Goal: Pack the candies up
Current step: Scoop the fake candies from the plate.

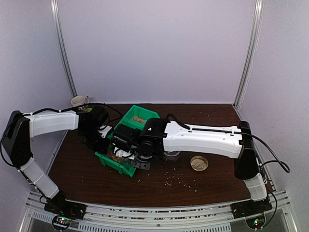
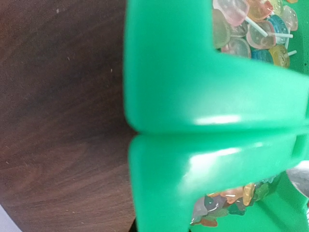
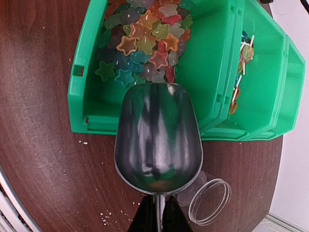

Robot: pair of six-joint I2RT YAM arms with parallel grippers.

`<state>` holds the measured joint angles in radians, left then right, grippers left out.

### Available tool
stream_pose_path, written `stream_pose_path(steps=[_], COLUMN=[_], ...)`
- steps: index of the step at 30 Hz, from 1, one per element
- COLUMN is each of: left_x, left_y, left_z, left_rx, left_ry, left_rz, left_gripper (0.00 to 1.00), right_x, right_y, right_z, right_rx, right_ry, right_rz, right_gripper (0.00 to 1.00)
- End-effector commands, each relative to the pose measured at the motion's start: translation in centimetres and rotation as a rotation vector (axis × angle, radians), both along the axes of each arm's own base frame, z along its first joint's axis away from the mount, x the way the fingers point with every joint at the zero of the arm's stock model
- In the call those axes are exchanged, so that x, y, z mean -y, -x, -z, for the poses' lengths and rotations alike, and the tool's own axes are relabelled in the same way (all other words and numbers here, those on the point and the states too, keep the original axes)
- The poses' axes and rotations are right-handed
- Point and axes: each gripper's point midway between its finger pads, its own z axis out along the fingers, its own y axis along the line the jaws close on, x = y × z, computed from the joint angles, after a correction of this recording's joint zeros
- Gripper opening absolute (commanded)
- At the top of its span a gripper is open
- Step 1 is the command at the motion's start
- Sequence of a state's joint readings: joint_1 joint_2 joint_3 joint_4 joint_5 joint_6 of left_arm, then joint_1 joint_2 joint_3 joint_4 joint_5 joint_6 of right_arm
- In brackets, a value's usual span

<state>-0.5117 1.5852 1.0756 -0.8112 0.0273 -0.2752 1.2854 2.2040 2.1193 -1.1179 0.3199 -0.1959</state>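
Note:
The candies [image 3: 145, 43] are small star-shaped sweets of mixed colours piled at the far end of a green bin [image 3: 82, 92]. They also show in the left wrist view [image 2: 227, 208] and in the top view [image 1: 117, 155]. My right gripper [image 3: 158, 220] is shut on the thin handle of a metal scoop [image 3: 157, 140]. The scoop bowl looks empty and hangs over the bin's near wall. My left gripper [image 1: 106, 137] is against the bins' left side. Its fingers are hidden, and the green wall [image 2: 193, 96] fills its view.
A second green bin [image 3: 270, 82] holding lollipops [image 3: 244, 63] stands beside the first. A clear open jar [image 3: 210, 201] sits just right of the scoop. A round gold lid [image 1: 199, 163] lies to the right, pale crumbs [image 1: 178, 179] lie near the front, and a mug [image 1: 78, 101] stands at the back left.

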Motion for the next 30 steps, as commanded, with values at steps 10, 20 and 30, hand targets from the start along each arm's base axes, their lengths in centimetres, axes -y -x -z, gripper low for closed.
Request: stream_pose_path(steps=[10,20,30], left_x=[5.0,6.2,6.6], left_y=[-4.9,-4.2,-3.8], left_z=[-8.1,-7.1,-6.9], left_rx=[0.292,0.282,0.276], left_ry=[0.154,0.233,0.262], left_rz=[0.077,0.104,0.115], left_gripper=[0.0,0.0,0.0], right_x=[-0.8,-2.8,-3.2], right_y=[-2.3,-3.1,-2.9], right_z=[2.6,4.6,7.3], right_rx=[0.011,-0.053,-0.063], right_ry=[0.02,-0.137,-0.25], right_rz=[0.07,0.121,0.144], right_gripper=[0.0,0.0,0.0])
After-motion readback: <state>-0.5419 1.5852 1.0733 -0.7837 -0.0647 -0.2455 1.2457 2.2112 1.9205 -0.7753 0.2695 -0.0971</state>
